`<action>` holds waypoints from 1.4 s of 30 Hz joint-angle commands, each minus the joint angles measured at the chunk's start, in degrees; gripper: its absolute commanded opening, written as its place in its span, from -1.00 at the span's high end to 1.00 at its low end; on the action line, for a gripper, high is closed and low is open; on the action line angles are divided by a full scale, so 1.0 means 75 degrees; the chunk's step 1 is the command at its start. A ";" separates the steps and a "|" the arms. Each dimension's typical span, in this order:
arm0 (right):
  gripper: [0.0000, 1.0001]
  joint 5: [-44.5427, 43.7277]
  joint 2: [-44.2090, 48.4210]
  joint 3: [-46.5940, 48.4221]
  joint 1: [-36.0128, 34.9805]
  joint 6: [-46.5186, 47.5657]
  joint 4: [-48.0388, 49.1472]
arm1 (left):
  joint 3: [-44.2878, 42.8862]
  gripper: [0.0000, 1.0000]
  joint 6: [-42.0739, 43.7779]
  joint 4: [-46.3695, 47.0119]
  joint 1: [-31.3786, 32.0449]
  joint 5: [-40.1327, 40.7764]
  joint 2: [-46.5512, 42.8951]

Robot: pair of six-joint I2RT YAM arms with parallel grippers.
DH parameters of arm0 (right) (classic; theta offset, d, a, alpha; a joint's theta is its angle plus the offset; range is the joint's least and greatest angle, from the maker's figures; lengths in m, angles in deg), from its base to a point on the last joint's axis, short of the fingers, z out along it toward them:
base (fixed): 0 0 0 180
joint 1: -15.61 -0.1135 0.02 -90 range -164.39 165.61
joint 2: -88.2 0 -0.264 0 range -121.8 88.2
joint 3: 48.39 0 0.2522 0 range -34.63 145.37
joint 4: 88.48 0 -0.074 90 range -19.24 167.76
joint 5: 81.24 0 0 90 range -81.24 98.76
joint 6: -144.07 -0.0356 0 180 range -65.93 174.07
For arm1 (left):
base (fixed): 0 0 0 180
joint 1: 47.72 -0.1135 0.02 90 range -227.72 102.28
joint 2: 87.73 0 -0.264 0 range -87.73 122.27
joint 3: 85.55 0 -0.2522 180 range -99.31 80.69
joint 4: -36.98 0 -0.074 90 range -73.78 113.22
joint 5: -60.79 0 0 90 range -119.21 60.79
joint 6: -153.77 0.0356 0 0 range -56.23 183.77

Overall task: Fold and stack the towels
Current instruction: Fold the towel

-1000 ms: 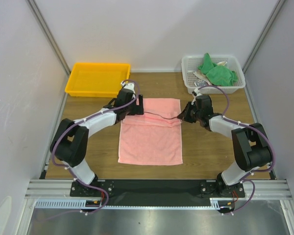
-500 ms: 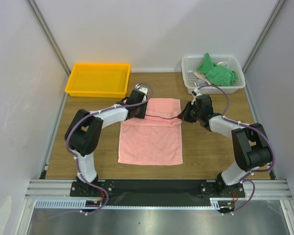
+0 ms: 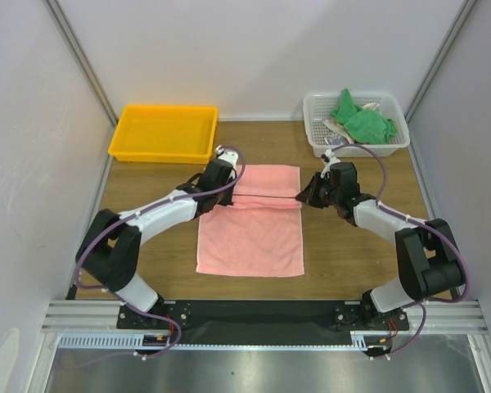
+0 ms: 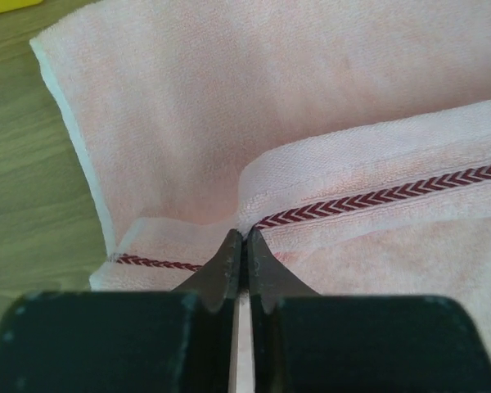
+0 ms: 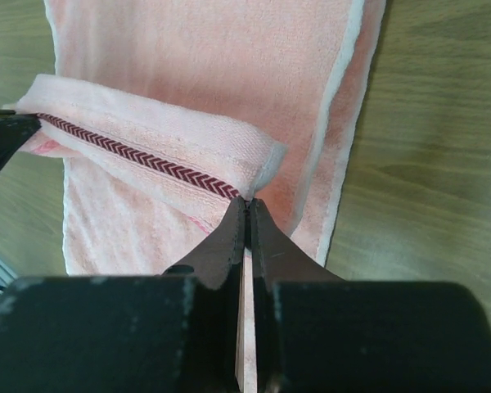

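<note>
Left gripper (image 4: 244, 236) and right gripper (image 5: 247, 203) pinch pink towel (image 3: 250, 241), fold seemingly raised.

A shallow rectangular yellow plastic tray (image 3: 159, 131) is set at the far left corner of a brown wood-grain desk (image 3: 147, 270). A white perforated plastic basket (image 3: 313, 123) is placed at the far right corner, well apart from the tray. The desk is enclosed by plain white wall panels (image 3: 254, 49). A ribbed aluminium rail (image 3: 82, 311) is fixed along its near edge.

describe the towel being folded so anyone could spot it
In the middle of the wooden table lies the pink towel, pinched by left tool and right tool. Unlike the green cloths in the white basket, it has a red chevron stripe.
</note>
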 commanded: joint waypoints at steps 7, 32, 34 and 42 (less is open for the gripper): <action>0.81 0.0528 0.0760 -0.0441 -0.0210 0.0450 -0.1137 | 0.1151 0.15 -0.0563 -0.0547 0.0748 0.0074 -0.1394; -0.14 -0.0783 -0.0247 0.0883 -0.0245 -0.0839 -0.1468 | 0.0425 -0.60 -0.2462 -0.0174 -0.0762 0.0991 -0.0388; -0.08 -0.0725 -0.0399 0.0836 -0.0233 -0.0850 -0.1386 | 0.0437 -0.51 -0.2451 0.0049 -0.0857 0.0918 -0.0258; 0.17 -0.0537 -0.0622 0.0836 -0.0268 -0.0862 -0.1187 | 0.0203 -0.30 -0.2310 0.0412 -0.0892 0.0684 0.0386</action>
